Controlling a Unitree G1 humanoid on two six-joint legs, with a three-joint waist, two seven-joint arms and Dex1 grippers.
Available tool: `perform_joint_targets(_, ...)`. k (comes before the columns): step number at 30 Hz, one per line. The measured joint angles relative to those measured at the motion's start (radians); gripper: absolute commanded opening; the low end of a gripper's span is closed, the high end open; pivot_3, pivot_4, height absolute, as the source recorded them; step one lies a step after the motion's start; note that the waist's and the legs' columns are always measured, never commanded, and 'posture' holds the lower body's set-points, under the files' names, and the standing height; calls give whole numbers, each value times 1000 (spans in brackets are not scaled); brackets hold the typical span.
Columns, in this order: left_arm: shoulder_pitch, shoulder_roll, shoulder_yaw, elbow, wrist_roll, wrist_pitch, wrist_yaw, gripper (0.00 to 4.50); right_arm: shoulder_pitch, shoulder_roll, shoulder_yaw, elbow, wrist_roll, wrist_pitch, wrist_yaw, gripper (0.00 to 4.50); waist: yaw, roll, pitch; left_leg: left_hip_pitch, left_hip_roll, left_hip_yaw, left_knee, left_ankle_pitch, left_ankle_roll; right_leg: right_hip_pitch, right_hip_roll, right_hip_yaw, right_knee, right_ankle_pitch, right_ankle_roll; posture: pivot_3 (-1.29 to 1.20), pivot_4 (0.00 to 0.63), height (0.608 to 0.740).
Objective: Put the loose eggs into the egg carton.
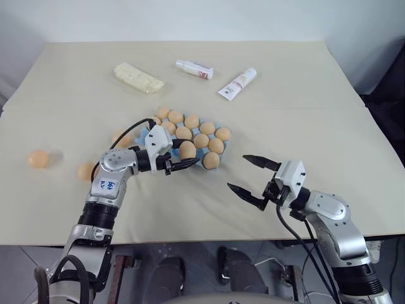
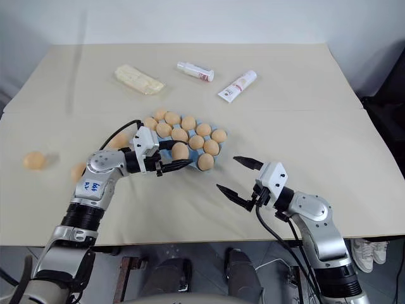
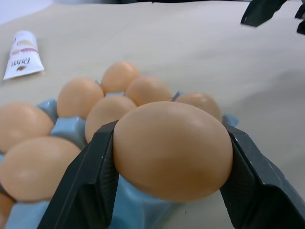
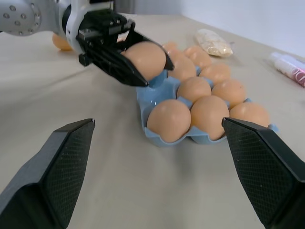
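Observation:
The light blue egg carton [image 4: 164,139] lies mid-table with several orange-tan eggs in its cups. My left gripper [image 1: 186,154] is shut on one egg [image 3: 174,150] and holds it level just above the carton's near row, next to the egg at its right end. Three loose eggs lie on the table to the left: one [image 1: 38,159] far out, one [image 1: 87,171] beside my left forearm, one [image 1: 122,138] behind the arm, partly hidden. To the right of the carton's near edge, my right gripper [image 1: 238,172] stands open with nothing between its fingers and points toward the carton.
At the back of the table lie a pale yellow wrapped block [image 1: 138,77] and two white tubes [image 1: 195,69] [image 1: 238,83]. The table's front edge [image 1: 209,239] runs just beneath both arms.

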Motion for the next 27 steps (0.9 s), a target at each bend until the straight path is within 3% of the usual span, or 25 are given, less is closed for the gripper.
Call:
perform_joint_targets(3,-3,-20,-1,27,4,-9,15,4383,-1,5,1,-5,0,0,-11,4500,0,0,0,-1,-1,0,3,0,2,1,-1,1,1,1,1,0,150,740)
perform_joint_targets(4,-3,-22,0,27,4,-11,22,4470,-1,6,1,-5,0,0,-13,4500,0,0,0,-1,-1,-1,4,0,2,1,-2,2,1,1,1,0,150,740)
perform_joint_targets(12,34,-18,6,-9,4,-28,58,4470,-23,18,16,-5,0,0,-14,4500,-1,0,0,-1,-1,-1,4,0,2,1,-2,2,1,1,1,0,150,740)
perform_joint_targets(15,106,28,47,-93,-8,-24,70,4470,-46,19,35,0,2,1,0,4500,-8,-1,0,0,0,0,3,-1,1,0,-1,4,2,1,1,0,150,740)
perform_joint_targets(22,364,242,361,-344,-115,6,98,4470,-122,25,83,53,16,-31,114,4500,-25,-1,1,0,1,-3,1,-1,0,0,-3,2,0,-1,-1,0,150,740)
perform_joint_targets(27,618,262,598,-404,-133,22,179,4470,-160,39,112,121,41,-83,226,4500,-27,-1,1,0,2,-3,-3,-2,0,0,-3,1,-3,-1,-2,0,150,740)
